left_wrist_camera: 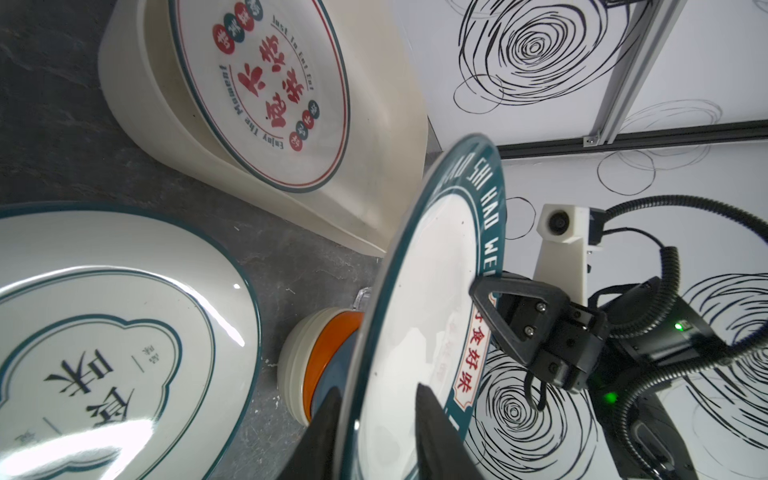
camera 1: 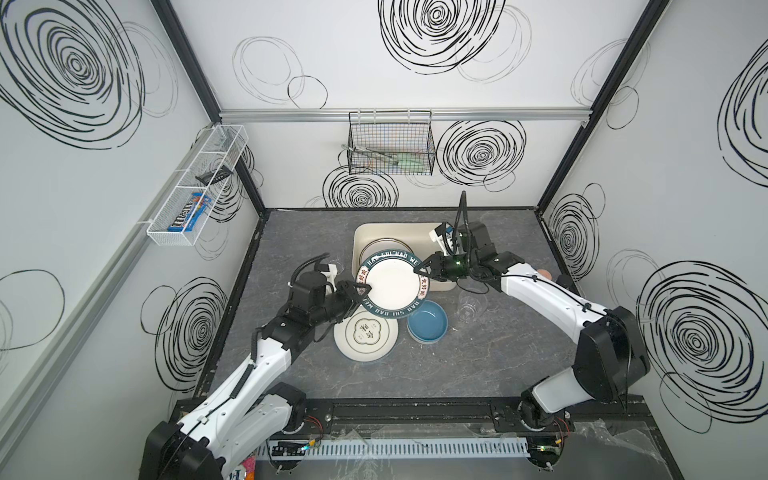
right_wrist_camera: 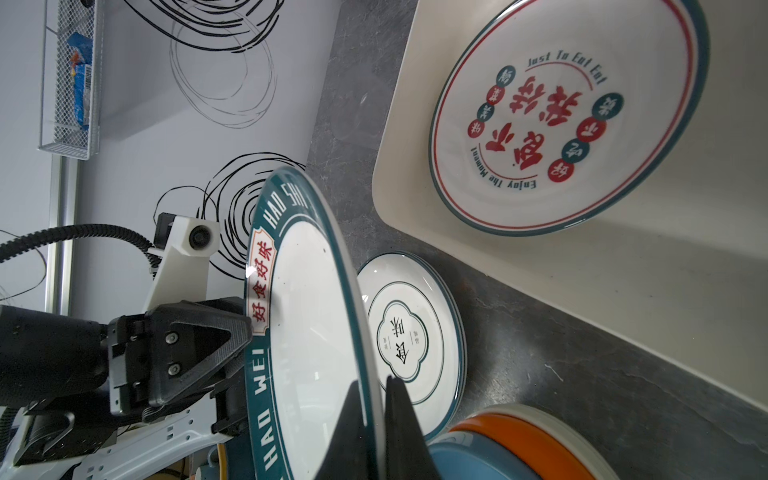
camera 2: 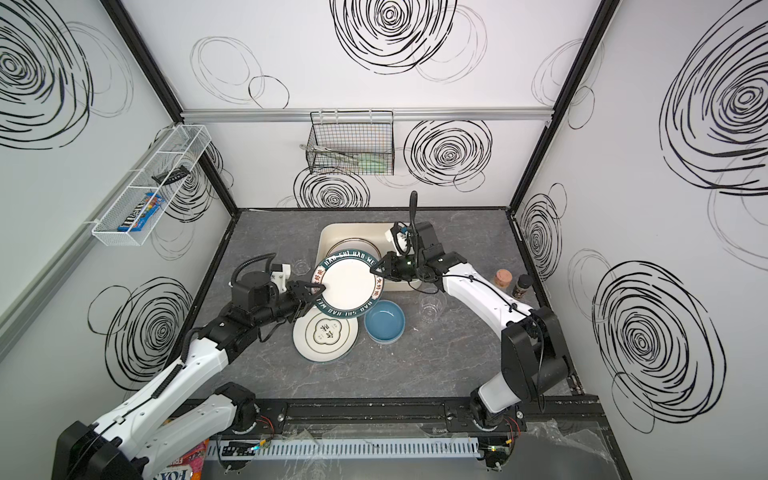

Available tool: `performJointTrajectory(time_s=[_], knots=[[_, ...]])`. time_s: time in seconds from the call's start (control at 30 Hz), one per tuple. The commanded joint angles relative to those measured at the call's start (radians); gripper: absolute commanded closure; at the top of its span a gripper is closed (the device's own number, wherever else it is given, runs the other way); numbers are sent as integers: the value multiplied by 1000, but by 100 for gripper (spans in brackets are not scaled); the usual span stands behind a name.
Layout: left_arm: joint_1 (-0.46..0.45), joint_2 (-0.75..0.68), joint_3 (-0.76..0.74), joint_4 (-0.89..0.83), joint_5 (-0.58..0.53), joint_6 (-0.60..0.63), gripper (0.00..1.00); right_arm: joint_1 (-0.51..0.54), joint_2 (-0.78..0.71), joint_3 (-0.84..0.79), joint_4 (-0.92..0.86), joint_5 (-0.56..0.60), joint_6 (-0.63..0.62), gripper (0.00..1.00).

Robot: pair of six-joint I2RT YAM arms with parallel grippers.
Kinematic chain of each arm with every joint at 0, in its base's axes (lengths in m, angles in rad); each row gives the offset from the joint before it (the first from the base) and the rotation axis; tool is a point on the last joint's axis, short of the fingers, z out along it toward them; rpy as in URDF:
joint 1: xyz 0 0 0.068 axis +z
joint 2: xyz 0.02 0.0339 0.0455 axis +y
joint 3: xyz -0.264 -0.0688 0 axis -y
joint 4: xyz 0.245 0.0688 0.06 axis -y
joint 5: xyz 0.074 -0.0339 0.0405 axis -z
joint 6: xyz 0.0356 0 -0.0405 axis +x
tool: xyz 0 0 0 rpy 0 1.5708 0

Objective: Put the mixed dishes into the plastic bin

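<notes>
Pinching plate [camera 1: 390, 284] rim: right end effector [camera 1: 418, 271]

Black wire basket [camera 1: 390, 143] on the back wall, white mesh rack [camera 1: 198, 185] on the side wall, grey tabletop [camera 1: 478, 365].

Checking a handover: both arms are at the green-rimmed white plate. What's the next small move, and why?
Probably slide the left gripper back off the round white plate with the dark green lettered rim: its jaws look parted, while the right gripper is shut on the opposite edge.
</notes>
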Motion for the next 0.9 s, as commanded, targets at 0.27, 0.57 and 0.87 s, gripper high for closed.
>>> performJointTrajectory(time_s=[0.27,0.57,0.87], knots=[[80,-120,-40,-17,12,27,44,-63,32,75,1,70,-12,98],[120,-211,-91,-158,-2,92,41,-98,172,173,28,110,22,98],[118,-257,-140,-207,3,117,37,-111,334,276,63,146,62,98]])
